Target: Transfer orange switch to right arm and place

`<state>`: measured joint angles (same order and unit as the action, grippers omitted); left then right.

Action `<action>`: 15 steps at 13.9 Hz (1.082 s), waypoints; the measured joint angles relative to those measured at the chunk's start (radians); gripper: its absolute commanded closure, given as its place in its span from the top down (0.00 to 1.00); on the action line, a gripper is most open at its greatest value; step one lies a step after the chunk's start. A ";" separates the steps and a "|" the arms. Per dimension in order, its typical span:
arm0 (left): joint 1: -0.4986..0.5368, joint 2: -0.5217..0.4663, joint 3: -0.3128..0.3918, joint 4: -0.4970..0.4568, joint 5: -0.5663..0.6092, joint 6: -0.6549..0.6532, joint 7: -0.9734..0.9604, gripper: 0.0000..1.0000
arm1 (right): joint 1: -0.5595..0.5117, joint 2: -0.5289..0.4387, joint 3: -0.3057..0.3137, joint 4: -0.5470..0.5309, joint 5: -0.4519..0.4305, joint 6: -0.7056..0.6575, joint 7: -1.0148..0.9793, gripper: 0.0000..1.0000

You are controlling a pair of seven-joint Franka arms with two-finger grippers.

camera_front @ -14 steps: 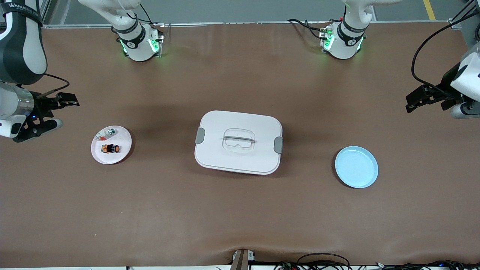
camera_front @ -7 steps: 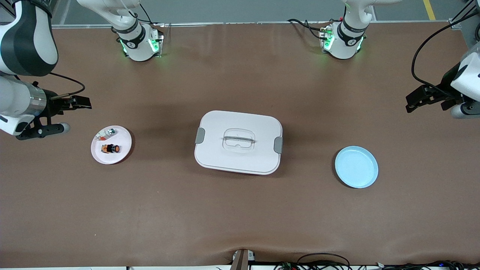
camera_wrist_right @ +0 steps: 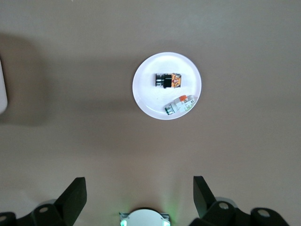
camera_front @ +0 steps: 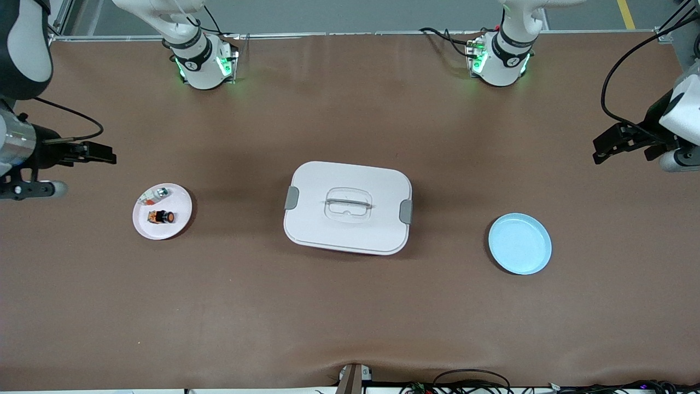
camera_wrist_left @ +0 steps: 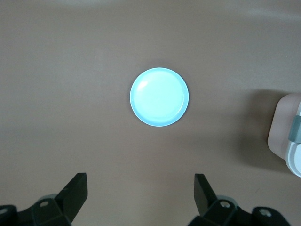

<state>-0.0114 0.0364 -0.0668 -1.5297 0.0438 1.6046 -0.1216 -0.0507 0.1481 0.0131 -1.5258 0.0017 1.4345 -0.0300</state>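
Switch [camera_wrist_right: 168, 80] markings clearer from wrist

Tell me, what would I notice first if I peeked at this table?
Probably the big white lidded box in the middle of the brown table. Toward the right arm's end sits a small white plate holding the orange switch and a little silver-and-green part; toward the left arm's end lies a light blue plate with nothing on it. The right gripper and left gripper hang over the table's two ends, jaws open.
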 measured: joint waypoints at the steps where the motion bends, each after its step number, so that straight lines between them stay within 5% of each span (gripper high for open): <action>1: 0.000 0.000 0.000 0.000 0.000 0.000 0.000 1.00 | 0.000 0.000 0.000 0.013 0.000 0.000 0.016 1.00; 15: 0.000 -0.013 -0.002 0.001 0.000 0.000 0.000 1.00 | -0.025 -0.016 -0.001 0.099 0.019 -0.030 0.036 1.00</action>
<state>-0.0115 0.0231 -0.0688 -1.5291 0.0438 1.6043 -0.1216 -0.0755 0.1323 0.0118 -1.4265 0.0207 1.4049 0.0061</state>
